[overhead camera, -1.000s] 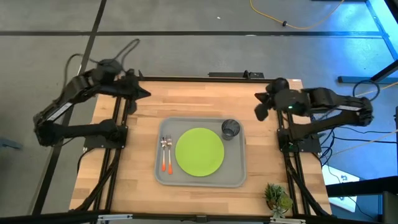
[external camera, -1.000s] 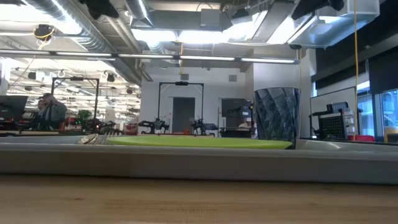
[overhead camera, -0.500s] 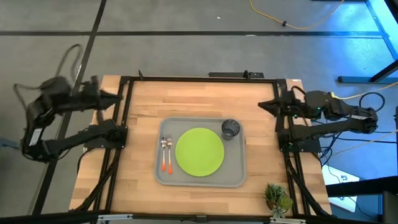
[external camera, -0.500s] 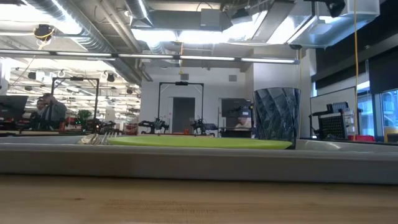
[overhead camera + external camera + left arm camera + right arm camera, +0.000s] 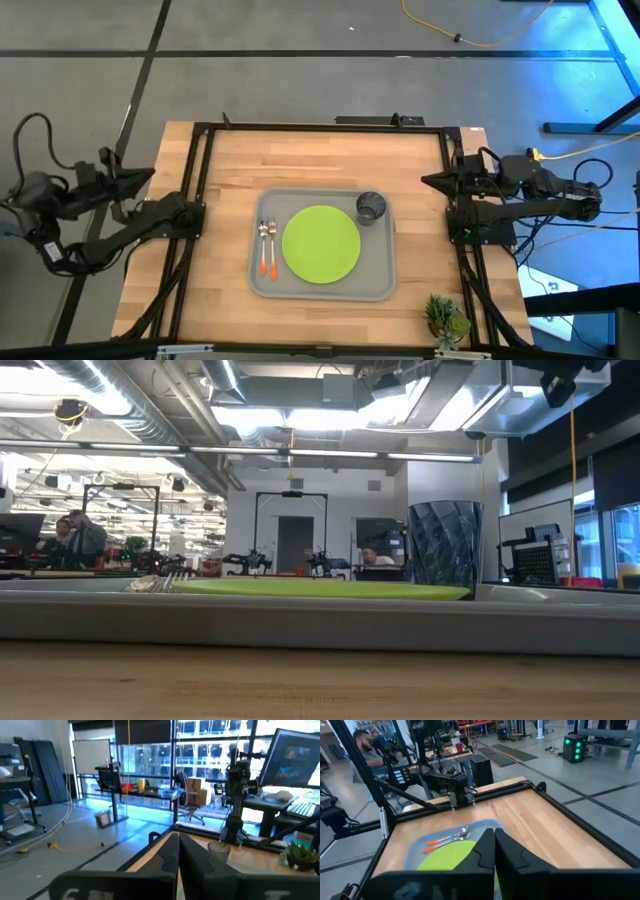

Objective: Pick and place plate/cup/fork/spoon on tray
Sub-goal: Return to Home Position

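The light grey tray (image 5: 322, 290) lies in the middle of the table. On it rest the lime-green plate (image 5: 321, 243), the dark cup (image 5: 371, 208) standing upright at its far right corner, and the fork (image 5: 262, 246) and spoon (image 5: 271, 248) side by side at its left, orange-red handles toward the near edge. My left gripper (image 5: 150, 172) is shut and empty beyond the table's left edge. My right gripper (image 5: 426, 181) is shut and empty at the table's right edge.
A small potted plant (image 5: 446, 318) stands at the table's near right corner. A black frame (image 5: 320, 127) runs around the table's edges. Bare wood lies on all sides of the tray. People sit in the room behind (image 5: 78, 536).
My left arm has drawn back from over the table's far left corner. My left gripper has gone past the left edge and toward the near side. My right gripper has shifted only slightly at the right edge. The things on the tray have stayed still.
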`<state>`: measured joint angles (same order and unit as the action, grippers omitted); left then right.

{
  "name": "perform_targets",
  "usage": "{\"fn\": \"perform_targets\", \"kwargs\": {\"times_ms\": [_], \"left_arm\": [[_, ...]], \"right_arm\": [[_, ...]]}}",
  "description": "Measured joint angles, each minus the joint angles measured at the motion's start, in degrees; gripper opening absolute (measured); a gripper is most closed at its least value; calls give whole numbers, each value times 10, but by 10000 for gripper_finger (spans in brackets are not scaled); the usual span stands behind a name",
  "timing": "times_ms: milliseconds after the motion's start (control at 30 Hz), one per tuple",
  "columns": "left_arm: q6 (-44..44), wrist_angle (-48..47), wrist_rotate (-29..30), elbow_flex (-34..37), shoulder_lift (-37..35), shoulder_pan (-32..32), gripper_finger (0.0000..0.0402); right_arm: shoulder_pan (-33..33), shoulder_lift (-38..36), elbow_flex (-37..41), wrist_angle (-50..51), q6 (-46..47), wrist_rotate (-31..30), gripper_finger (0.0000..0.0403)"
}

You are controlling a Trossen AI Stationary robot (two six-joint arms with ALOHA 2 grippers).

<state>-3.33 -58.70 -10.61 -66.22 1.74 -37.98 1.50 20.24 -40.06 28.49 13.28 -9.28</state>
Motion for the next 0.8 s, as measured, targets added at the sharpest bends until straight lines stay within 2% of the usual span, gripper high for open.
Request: {"fn": "perform_targets", "kwargs": {"times_ms": [167, 333, 533, 800], "left_arm": [[0, -34, 7, 10, -13, 2, 0], [18, -24, 22, 34, -14, 8, 0], [26, 55, 21, 106, -13, 21, 0], [30, 210, 21, 252, -13, 54, 0]], "right_arm": [[0, -23, 46, -59, 1, 5, 3], [0, -42, 107, -145, 0, 5, 3], [0, -46, 180, -243, 19, 13, 3], [0, -46, 228, -292, 45, 15, 3]]}}
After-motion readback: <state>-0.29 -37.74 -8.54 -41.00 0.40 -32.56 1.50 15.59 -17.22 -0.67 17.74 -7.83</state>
